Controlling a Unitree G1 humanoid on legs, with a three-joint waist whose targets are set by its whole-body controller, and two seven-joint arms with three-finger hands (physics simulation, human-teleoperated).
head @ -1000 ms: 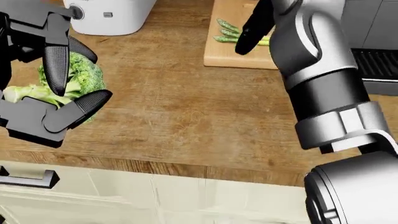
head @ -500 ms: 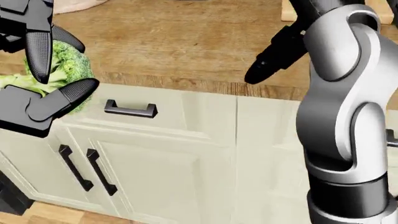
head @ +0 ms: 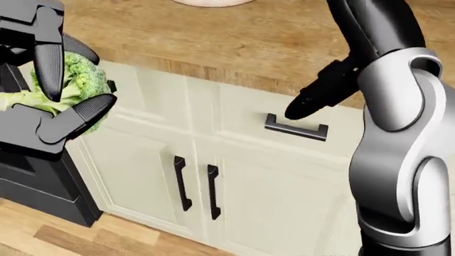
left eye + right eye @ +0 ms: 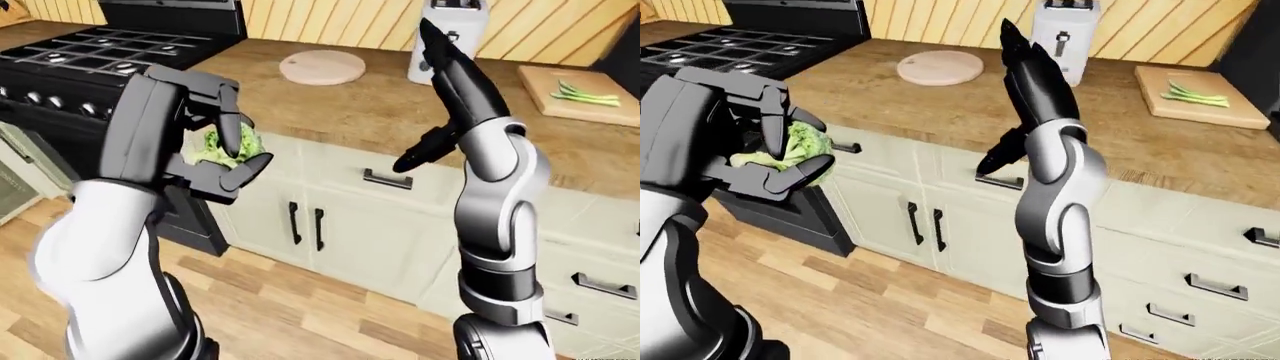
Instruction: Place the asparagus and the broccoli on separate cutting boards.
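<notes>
My left hand (image 4: 236, 150) is shut on the green broccoli (image 3: 74, 84) and holds it in the air at the left of the views, beside the counter's edge and in line with the stove. My right hand (image 4: 440, 94) is raised, open and empty, fingers stretched up and the thumb (image 3: 318, 100) pointing down-left above a drawer handle. The asparagus (image 4: 583, 94) lies on a rectangular wooden cutting board (image 4: 560, 109) at the counter's far right. A round wooden cutting board (image 4: 322, 67) lies bare on the counter next to a white toaster.
A black gas stove (image 4: 95, 60) stands left of the wooden counter (image 4: 380, 112). The white toaster (image 4: 452, 37) stands by the wall. Cream cabinet doors and drawers with dark handles (image 3: 193, 189) run below the counter. Wooden floor (image 4: 280, 315) lies beneath.
The whole picture has shifted: the camera has moved away from the counter top and now shows the cabinet fronts. My left hand keeps the broccoli. My right hand has left the asparagus board.
</notes>
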